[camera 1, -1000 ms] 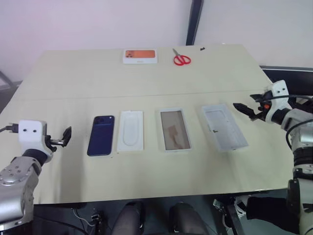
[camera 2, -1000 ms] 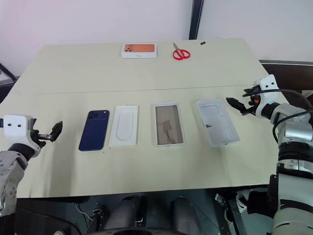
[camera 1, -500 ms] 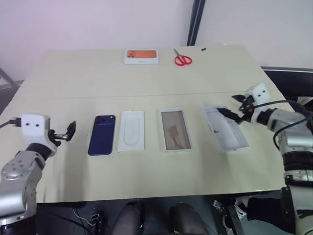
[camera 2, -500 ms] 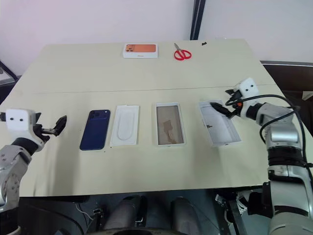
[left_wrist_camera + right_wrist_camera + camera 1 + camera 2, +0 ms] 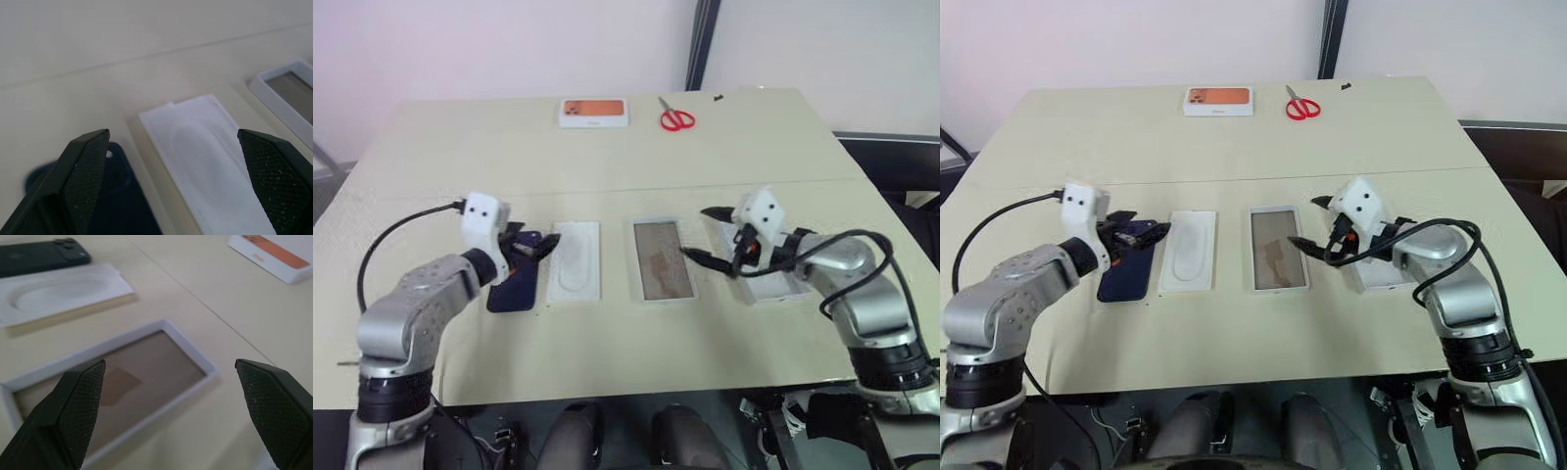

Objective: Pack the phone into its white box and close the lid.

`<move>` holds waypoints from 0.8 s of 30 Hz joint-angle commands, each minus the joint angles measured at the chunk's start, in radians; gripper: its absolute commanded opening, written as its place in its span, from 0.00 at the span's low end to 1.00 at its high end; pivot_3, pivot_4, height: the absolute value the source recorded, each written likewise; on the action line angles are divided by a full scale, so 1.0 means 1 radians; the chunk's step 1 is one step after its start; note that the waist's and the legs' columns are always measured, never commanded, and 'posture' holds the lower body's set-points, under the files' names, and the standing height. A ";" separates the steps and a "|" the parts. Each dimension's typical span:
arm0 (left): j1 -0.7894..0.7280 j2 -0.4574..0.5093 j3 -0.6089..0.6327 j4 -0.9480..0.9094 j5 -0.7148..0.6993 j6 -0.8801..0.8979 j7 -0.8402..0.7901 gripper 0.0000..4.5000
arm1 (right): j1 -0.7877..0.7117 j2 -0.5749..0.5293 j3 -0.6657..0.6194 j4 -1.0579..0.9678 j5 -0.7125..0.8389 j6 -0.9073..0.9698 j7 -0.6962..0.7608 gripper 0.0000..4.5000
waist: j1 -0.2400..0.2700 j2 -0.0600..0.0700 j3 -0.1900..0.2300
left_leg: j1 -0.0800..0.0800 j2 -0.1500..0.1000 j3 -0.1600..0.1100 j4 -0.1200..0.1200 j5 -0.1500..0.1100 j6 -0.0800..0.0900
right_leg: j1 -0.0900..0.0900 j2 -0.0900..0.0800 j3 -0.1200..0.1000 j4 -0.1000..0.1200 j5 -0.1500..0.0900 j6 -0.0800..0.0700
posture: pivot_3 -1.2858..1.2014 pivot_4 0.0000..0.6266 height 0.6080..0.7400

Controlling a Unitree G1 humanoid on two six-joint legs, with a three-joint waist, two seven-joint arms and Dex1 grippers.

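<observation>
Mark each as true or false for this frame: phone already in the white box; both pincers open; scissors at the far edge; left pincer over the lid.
1. The phone lies inside the white box. False: it lies on the table, the box holds nothing.
2. Both pincers are open. True: left pincer and right pincer hold nothing.
3. The red scissors lie at the far edge. True.
4. The left pincer is over the lid. False: it is over the phone.

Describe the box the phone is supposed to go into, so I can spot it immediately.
On the tan table, four flat items lie in a row near the front edge. The white box is third from the robot's left, between the flat white insert and the lid. Only it has a brownish-tan inside.
</observation>
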 commanded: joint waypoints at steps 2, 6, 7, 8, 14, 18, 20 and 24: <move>-0.099 -0.081 0.078 0.000 -0.066 0.280 0.114 0.98 | 0.005 0.017 0.027 -0.100 0.029 0.022 -0.009 0.99 | 0.002 0.000 0.000 | 0.000 0.000 0.000 0.001 0.000 0.000 | 0.000 0.000 0.000 0.000 0.000 0.000 | 0.52 0.24 1.00; -0.176 -0.174 0.130 -0.012 -0.058 0.493 0.176 0.98 | 0.005 0.028 0.047 -0.099 0.020 0.018 -0.020 0.99 | 0.004 -0.001 0.000 | 0.000 0.000 0.000 0.002 0.000 0.000 | 0.001 0.000 0.000 0.001 0.000 0.000 | 0.52 0.24 1.00; -0.183 -0.189 0.130 -0.015 -0.055 0.524 0.190 0.98 | 0.002 0.029 0.049 -0.096 0.020 0.017 -0.020 0.99 | 0.004 -0.001 0.000 | 0.000 0.000 0.000 0.002 0.000 0.000 | 0.001 0.000 0.000 0.001 0.000 0.000 | 0.52 0.24 1.00; -0.184 -0.202 0.129 -0.014 -0.052 0.537 0.209 0.98 | -0.002 0.030 0.049 -0.092 0.021 0.016 -0.019 0.99 | 0.004 -0.001 0.000 | 0.000 0.000 0.000 0.002 0.000 0.000 | 0.001 0.000 0.000 0.001 0.000 0.000 | 0.52 0.24 1.00; -0.168 -0.234 0.133 0.020 -0.103 0.542 0.291 0.98 | -0.018 0.026 0.049 -0.082 0.020 0.009 -0.010 0.99 | 0.002 -0.001 0.000 | 0.000 0.000 0.000 0.002 0.005 -0.008 | 0.000 0.000 0.000 0.001 0.000 0.000 | 0.52 0.24 1.00; -0.154 -0.221 0.124 0.049 -0.165 0.542 0.337 0.98 | -0.024 0.021 0.050 -0.092 0.024 0.014 -0.002 0.99 | 0.003 -0.001 0.000 | 0.000 0.000 0.000 0.002 0.005 -0.008 | 0.001 0.000 0.000 0.001 0.000 0.000 | 0.52 0.24 1.00; -0.151 -0.214 0.126 0.062 -0.200 0.542 0.362 0.98 | -0.021 0.015 0.051 -0.100 0.027 0.019 0.006 0.99 | 0.004 -0.001 0.000 | 0.000 0.000 0.000 0.002 0.005 -0.008 | 0.001 0.000 0.000 0.001 0.000 0.000 | 0.52 0.24 1.00; -0.147 -0.208 0.136 0.081 -0.252 0.542 0.411 0.70 | 0.000 -0.007 0.055 -0.120 0.029 0.023 0.030 1.00 | 0.004 -0.001 0.000 | 0.000 0.000 0.000 0.002 0.005 -0.008 | 0.001 0.000 0.000 0.001 0.000 0.000 | 0.52 0.24 1.00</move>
